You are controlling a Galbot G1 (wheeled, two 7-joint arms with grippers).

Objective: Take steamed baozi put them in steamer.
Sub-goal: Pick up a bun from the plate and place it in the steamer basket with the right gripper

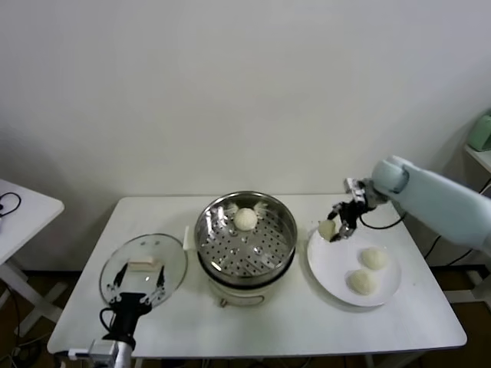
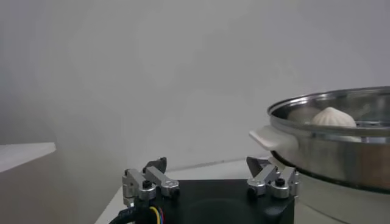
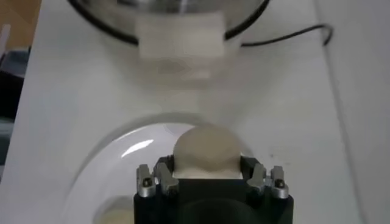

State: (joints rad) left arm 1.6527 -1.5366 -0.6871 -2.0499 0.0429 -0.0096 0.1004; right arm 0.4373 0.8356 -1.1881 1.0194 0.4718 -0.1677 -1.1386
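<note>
The steamer (image 1: 245, 238) stands mid-table with one baozi (image 1: 245, 219) at the back of its perforated floor; the steamer's rim (image 2: 341, 122) and that baozi (image 2: 332, 117) also show in the left wrist view. My right gripper (image 1: 334, 228) is shut on a baozi (image 3: 206, 151) and holds it above the plate's far left edge, right of the steamer. Two more baozi (image 1: 374, 257) (image 1: 362, 282) lie on the white plate (image 1: 337, 268). My left gripper (image 1: 136, 295) is open and empty, held well above the table at its front left over the glass lid.
A round glass lid (image 1: 143, 268) with a cream handle lies left of the steamer. The steamer's white side handle (image 3: 180, 38) faces the plate (image 3: 116, 158). A black cable (image 3: 286, 39) runs on the table behind. A second white table (image 1: 19, 211) stands far left.
</note>
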